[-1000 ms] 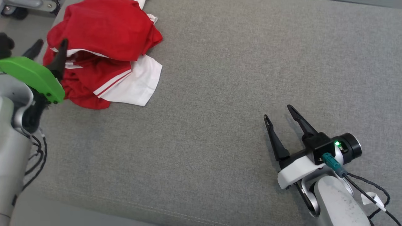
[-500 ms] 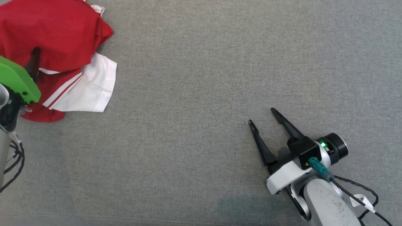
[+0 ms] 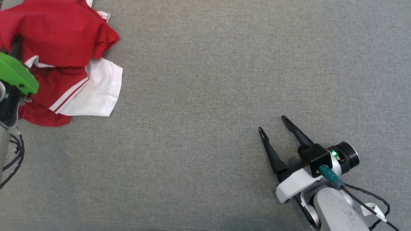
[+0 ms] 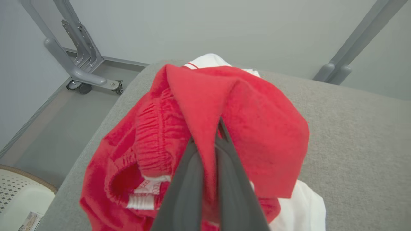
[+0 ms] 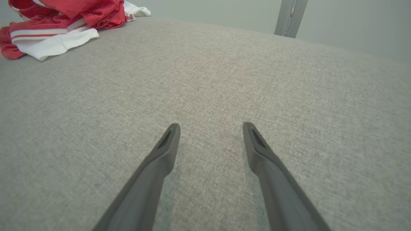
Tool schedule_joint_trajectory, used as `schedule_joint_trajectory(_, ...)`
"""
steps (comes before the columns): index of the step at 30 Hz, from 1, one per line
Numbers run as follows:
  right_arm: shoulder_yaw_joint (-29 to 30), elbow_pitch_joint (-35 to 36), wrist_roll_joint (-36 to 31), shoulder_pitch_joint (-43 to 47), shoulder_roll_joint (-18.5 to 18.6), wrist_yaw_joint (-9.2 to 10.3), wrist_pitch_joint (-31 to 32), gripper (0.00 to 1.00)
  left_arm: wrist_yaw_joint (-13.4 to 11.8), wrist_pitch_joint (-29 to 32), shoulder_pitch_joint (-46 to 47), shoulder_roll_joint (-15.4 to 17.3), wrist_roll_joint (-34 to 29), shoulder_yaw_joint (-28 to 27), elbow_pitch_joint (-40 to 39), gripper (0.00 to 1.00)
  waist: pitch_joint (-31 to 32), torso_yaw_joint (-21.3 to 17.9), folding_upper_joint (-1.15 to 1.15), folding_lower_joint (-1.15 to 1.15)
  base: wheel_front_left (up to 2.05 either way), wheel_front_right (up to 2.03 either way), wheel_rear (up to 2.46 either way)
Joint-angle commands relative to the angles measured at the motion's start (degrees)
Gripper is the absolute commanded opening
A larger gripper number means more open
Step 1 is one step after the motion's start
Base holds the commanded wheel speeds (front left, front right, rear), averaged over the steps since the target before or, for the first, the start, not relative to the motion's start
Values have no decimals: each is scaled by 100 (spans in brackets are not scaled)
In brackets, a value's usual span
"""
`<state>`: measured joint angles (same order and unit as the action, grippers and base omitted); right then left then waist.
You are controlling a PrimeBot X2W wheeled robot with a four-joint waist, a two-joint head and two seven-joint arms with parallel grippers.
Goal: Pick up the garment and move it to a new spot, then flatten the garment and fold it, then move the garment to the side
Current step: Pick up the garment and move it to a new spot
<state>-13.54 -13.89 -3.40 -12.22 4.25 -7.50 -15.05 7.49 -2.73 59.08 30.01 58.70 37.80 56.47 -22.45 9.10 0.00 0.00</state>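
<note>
Dark-fingered right pincer [image 3: 272, 123], white wrist [image 3: 293, 184], black cables [image 3: 359, 201]; left pincer [image 4: 208, 133] with green cover [image 3: 16, 75].

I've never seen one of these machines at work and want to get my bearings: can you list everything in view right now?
garment: one, red with white panels and stripes, crumpled at the pad's far left corner
pad: one, grey woven fabric, under everything
wheeled metal frame: one, grey, on the floor beyond the pad's corner
basket: one, pale and perforated, on the floor beside the pad
upright post: at least one, grey, behind the pad
left claw: one, dark, shut on a fold of the garment
right claw: one, dark, open, over bare pad at the near right
</note>
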Motion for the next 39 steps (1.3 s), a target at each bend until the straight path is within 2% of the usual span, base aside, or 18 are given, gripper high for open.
schedule_joint_trajectory(1, -1, 1, 46, -60, -5, 2, -19, 100, 0, -108, 124, 107, 186, -45, -123, 0, 67, 20, 0, 0, 0, 0, 0)
schedule_joint_trajectory(10, 92, 28, 233, -10, -92, 2, -19, 100, 0, -724, 200, 699, 1101, -252, -1402, 0, 302, -151, 0, 0, 0, 0, 0)
schedule_joint_trajectory(18, 196, 111, 523, 72, -130, 2, -19, 100, 0, -400, 129, 1186, 1781, -179, -2746, 0, 475, -388, 0, 0, 0, 0, 0)
schedule_joint_trajectory(27, 348, 190, 841, 380, -131, 2, -19, 100, -12, -121, -386, 1292, 2257, -29, -4104, 0, 881, -603, 0, 0, 0, 0, 0)
schedule_joint_trajectory(30, 441, 234, 879, 496, -130, 2, -19, 100, -162, 31, -647, 1216, 2383, 88, -4712, 0, 1023, -697, 0, 0, 0, 0, 0)
schedule_joint_trajectory(39, 557, 320, 912, 672, -131, 2, -19, 100, -1069, 221, -1279, 644, 2226, 821, -6466, 0, 1195, -1054, 0, 0, 0, 0, 0)
